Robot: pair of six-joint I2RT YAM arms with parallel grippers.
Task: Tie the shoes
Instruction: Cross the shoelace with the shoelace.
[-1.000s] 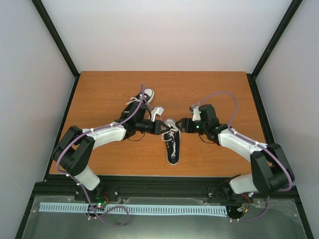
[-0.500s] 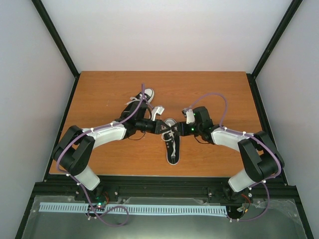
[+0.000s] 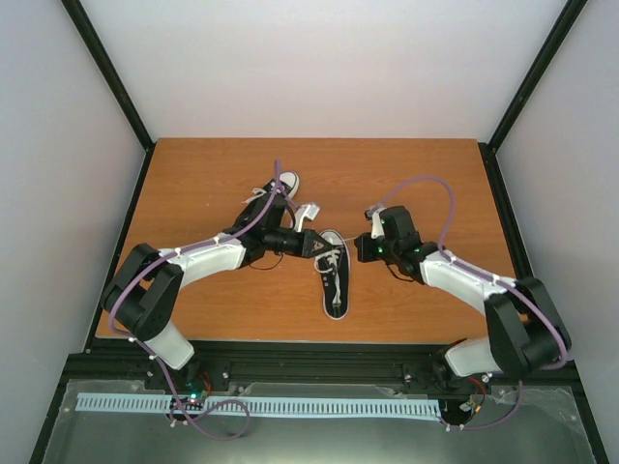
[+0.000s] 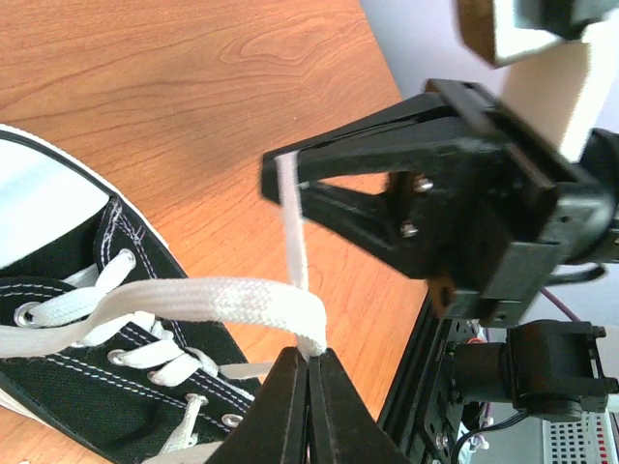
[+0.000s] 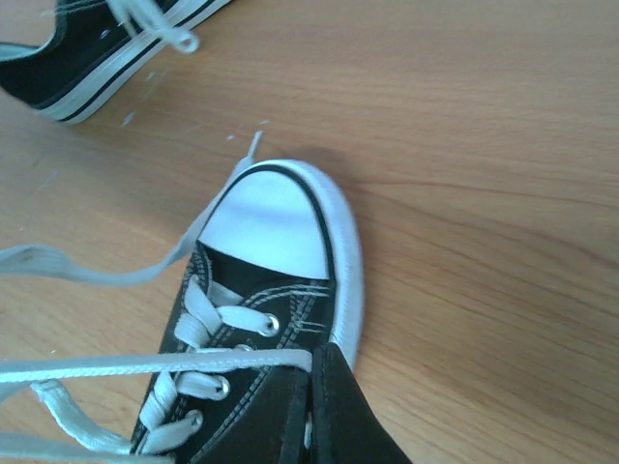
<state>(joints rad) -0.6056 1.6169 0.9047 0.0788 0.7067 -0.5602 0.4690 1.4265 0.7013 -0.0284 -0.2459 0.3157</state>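
Near shoe (image 3: 336, 285): middle of the table (image 3: 426, 174), white toe cap pointing toward the far edge.
Far shoe (image 3: 280, 188): left of centre, nearer the far edge, lying at a slant.
Left gripper (image 4: 308, 365): fingertips pressed together, pinching a white lace (image 4: 293, 232) just above the near shoe's eyelets.
Right gripper (image 4: 280, 166): tips closed on what seems the same strand, which is stretched straight between the two grippers.

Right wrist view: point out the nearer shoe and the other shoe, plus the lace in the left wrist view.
nearer shoe (image 5: 276, 217), right wrist view, white toe cap
other shoe (image 5: 124, 70), right wrist view, white sole edge
lace (image 4: 293, 232), left wrist view, upright strand
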